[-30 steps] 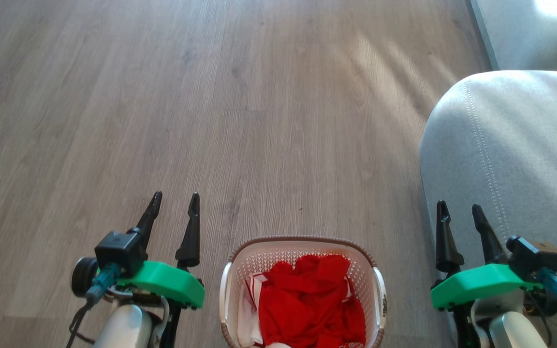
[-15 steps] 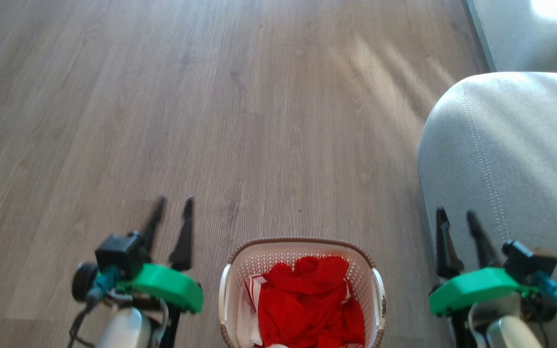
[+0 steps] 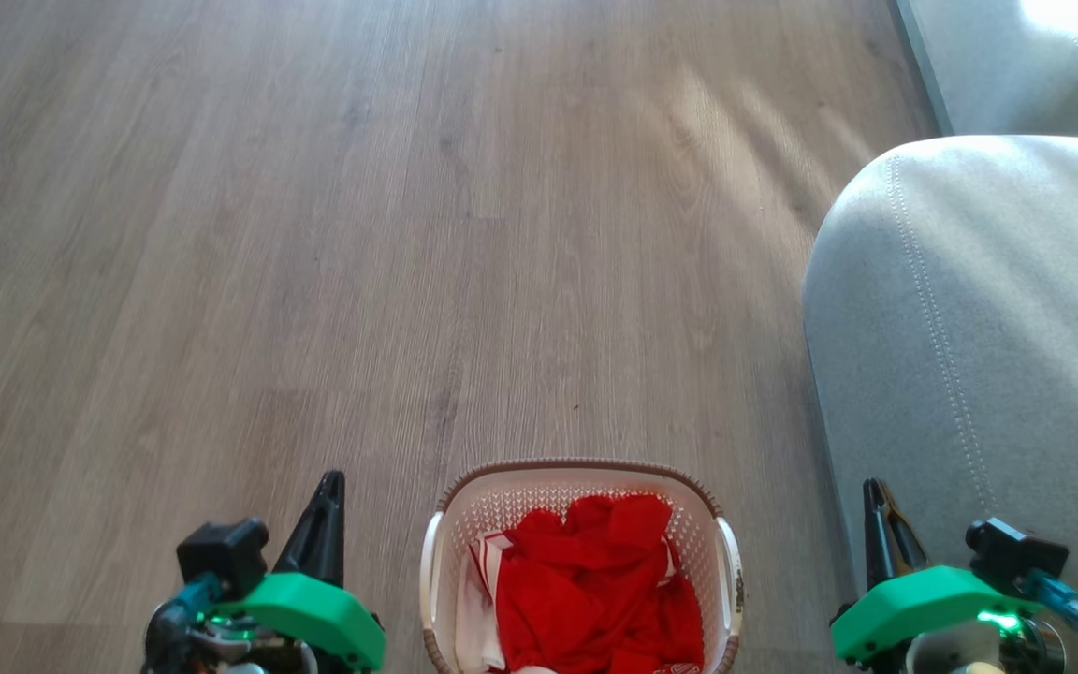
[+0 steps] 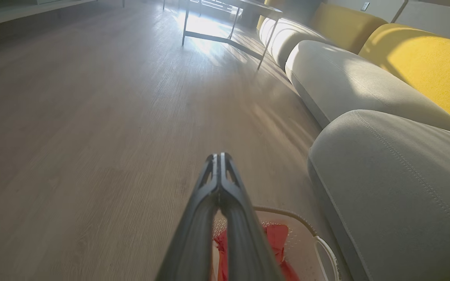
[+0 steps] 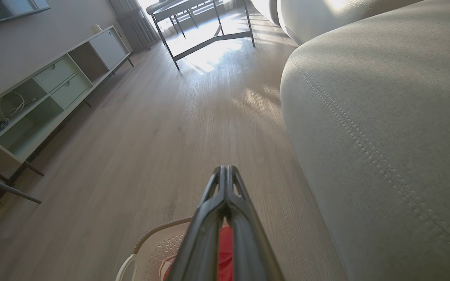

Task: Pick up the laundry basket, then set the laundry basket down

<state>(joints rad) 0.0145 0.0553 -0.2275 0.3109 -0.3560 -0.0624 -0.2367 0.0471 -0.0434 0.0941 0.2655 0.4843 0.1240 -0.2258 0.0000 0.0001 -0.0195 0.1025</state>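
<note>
The laundry basket [image 3: 581, 473] stands on the wood floor at the bottom middle of the head view, cream-white with lattice walls and a brown rim, red-and-white clothes inside. Its white side handles face each arm. My left gripper [image 3: 331, 479] hangs to the left of the basket, shut and holding nothing, clear of the handle. My right gripper [image 3: 872, 487] is to the basket's right, beside the sofa, shut on nothing too. The left wrist view shows that gripper [image 4: 220, 155] with fingers pressed together above the basket [image 4: 311, 230]. In the right wrist view the gripper [image 5: 225, 168] is likewise shut over the basket [image 5: 150, 246].
A grey sofa [image 3: 988, 309] rises close on the right, almost touching my right arm; yellow back cushions [image 4: 424, 66] sit behind it. A metal-legged table [image 5: 205, 23] stands far ahead, and a low shelf unit [image 5: 41, 89] lines the left wall. Wood floor [image 3: 314, 234] stretches ahead.
Both grippers went from open to shut and drew back toward the bottom of the head view. The basket stayed where it was.
</note>
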